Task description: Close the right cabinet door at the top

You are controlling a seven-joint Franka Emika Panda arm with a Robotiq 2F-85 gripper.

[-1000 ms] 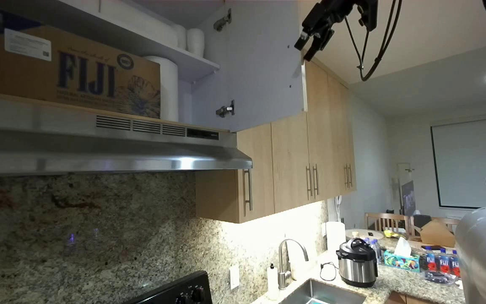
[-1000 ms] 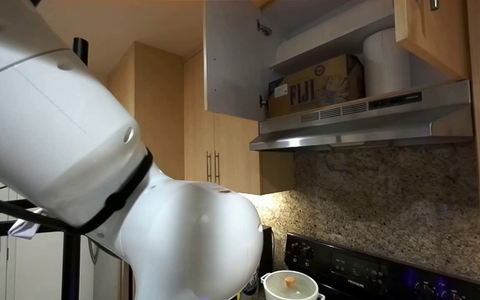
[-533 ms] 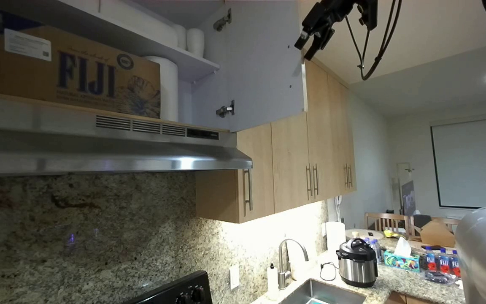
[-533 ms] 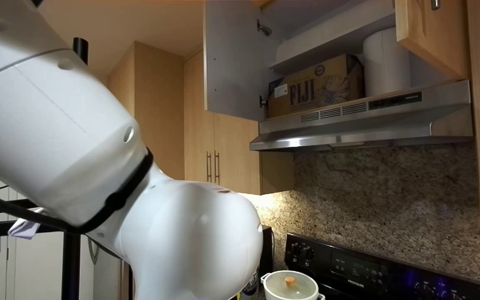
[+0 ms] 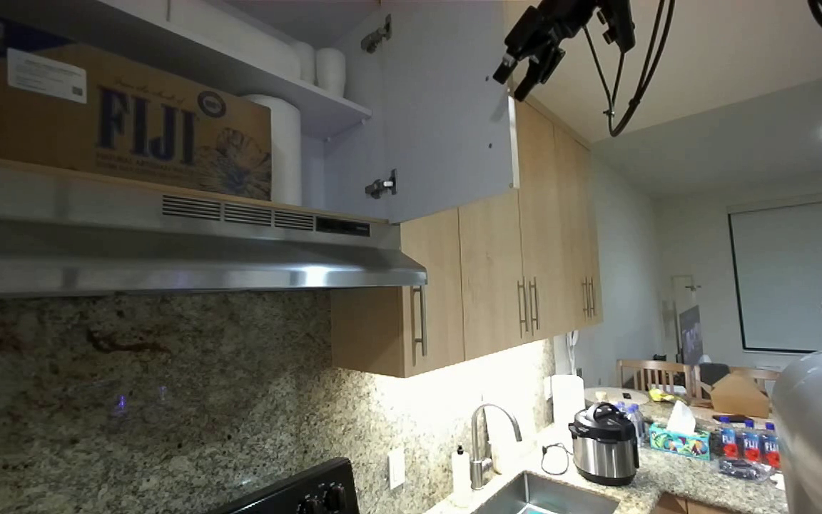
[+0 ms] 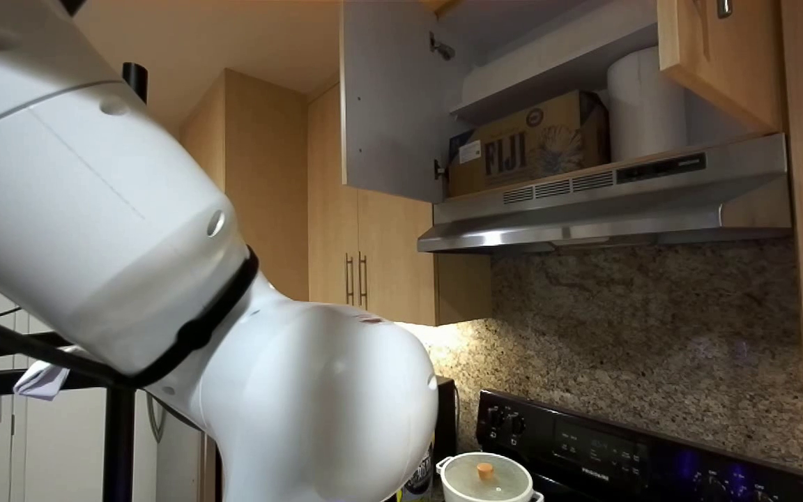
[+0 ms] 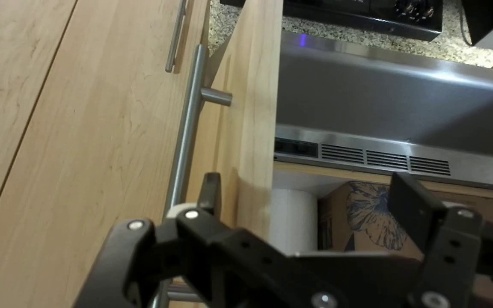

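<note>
The right cabinet door stands open. Its whitish-grey inner face (image 5: 447,114) and metal hinges show in an exterior view; its light-wood outer face shows in an exterior view (image 6: 729,70). In the wrist view the door (image 7: 253,128) is seen along its free edge, with its silver bar handle (image 7: 185,141) on the left. My gripper (image 7: 307,190) is wide open. One finger shows on the door's outer side, beside the handle, the other over the cabinet opening. In an exterior view the gripper (image 5: 513,84) is at the door's free edge. I cannot tell whether it touches.
The left door (image 6: 391,97) is also open. A FIJI box (image 5: 161,135) and a white roll (image 6: 645,104) stand inside the cabinet. The steel range hood (image 5: 190,250) is below. Closed light-wood cabinets (image 5: 557,228) stand beside it. A lidded pot (image 6: 485,481) is on the stove.
In the last half second my gripper has shifted slightly left at the door's edge in an exterior view. The right door's free edge has moved very slightly left. The gripper stays open.
</note>
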